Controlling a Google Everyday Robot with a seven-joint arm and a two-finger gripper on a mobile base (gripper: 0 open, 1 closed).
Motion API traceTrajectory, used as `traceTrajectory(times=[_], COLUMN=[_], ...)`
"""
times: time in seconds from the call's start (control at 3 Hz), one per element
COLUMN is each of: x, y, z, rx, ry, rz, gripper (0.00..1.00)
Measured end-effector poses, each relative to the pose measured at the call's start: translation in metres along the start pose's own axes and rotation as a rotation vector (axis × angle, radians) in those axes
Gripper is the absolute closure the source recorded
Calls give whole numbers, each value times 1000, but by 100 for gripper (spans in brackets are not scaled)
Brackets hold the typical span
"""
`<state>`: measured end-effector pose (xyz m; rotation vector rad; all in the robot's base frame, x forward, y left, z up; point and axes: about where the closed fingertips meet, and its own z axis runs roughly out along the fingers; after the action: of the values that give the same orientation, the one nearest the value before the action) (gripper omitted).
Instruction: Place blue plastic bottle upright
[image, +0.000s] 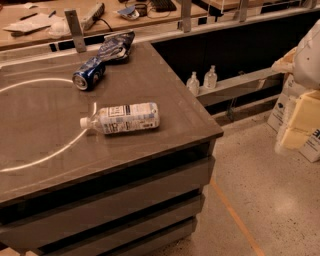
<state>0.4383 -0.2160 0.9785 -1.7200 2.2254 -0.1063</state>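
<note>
Your table (165, 95) carries the blue plastic bottle (127, 118) toward its near right. The bottle lies on its side with the cap pointing left, so the uprighting is not yet done. You cannot tell what is inside it. Farther back, a snack bag (116, 46) lies beside a crushed can (89, 74). Your tool cannot be made out for certain, so its state cannot be told.

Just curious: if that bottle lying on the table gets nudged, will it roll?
Probably: the bottle lies on its side on the smooth table, so its round body may roll. It looks like thin clear plastic, so it is likely light and squashy. The gripper cannot be made out for certain.
</note>
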Motion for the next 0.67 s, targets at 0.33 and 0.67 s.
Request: traceTrajectory(times=[0.33,0.67], x=[0,-32], y=[0,-14], z=[0,12], rx=[0,2], ry=[0,-52], rz=[0,-14], gripper=[0,0])
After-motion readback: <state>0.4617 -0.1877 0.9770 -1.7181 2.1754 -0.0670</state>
